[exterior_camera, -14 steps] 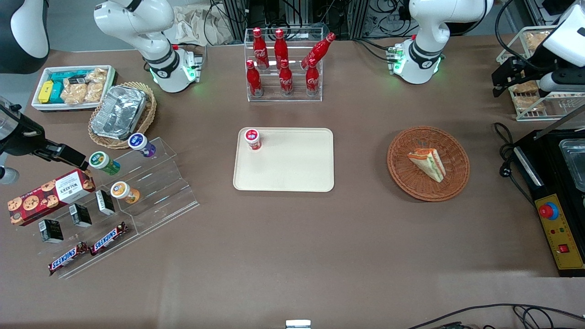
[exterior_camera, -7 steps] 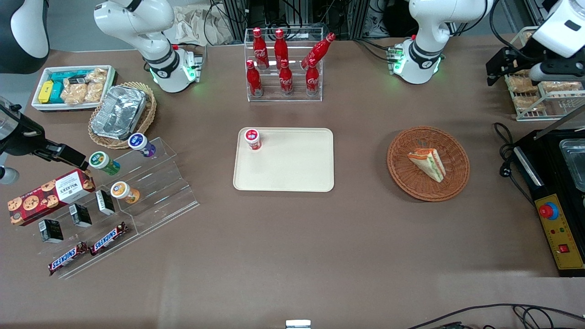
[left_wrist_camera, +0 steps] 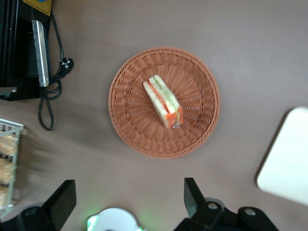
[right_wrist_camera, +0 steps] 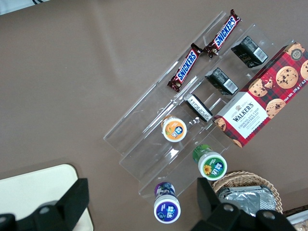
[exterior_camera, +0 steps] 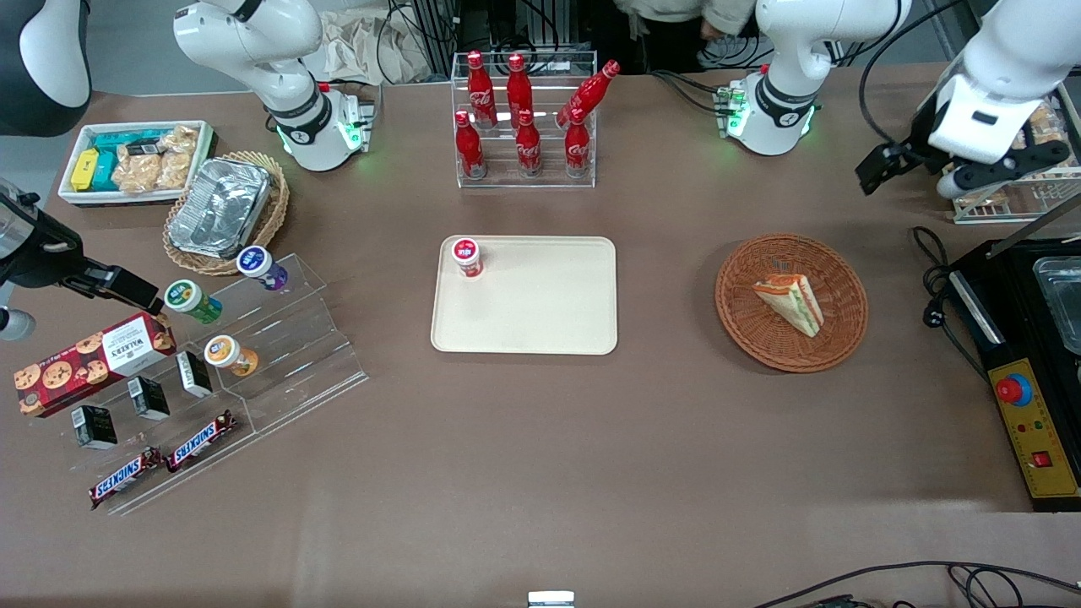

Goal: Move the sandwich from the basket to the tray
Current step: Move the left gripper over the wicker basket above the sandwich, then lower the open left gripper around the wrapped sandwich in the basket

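While the gripper hovers spread wide, 1 sandwich lies in 1 basket; 1 tray.

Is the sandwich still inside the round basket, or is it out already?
Inside. The sandwich lies in the basket; the tray holds only a small jar. The open gripper hangs above, touching nothing.
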Available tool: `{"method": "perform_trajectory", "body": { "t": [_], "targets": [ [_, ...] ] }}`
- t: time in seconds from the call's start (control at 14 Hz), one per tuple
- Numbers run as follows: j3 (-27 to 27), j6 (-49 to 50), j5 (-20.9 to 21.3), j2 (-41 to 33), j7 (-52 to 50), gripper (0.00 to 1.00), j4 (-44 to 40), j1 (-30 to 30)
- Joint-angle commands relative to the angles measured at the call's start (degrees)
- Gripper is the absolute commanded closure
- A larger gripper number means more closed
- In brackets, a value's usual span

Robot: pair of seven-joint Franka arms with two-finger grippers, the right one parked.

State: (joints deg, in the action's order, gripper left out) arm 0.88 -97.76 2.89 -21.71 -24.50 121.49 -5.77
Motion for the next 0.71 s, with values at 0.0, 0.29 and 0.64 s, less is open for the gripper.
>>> {"method": "perform_trajectory", "body": {
  "t": [0.0,0.29,0.64],
  "targets": [
    [-0.3,-10.1,0.2,-2.1,-4.3,0.01,9.3,0.1],
    [-0.6,-17.7,-3.4,1.7,-8.6,0.01,13.8,0.9],
    [-0.5,-34.3,-3.4,7.2,-17.5,0.01,23.1,0.7]
  ]
}}
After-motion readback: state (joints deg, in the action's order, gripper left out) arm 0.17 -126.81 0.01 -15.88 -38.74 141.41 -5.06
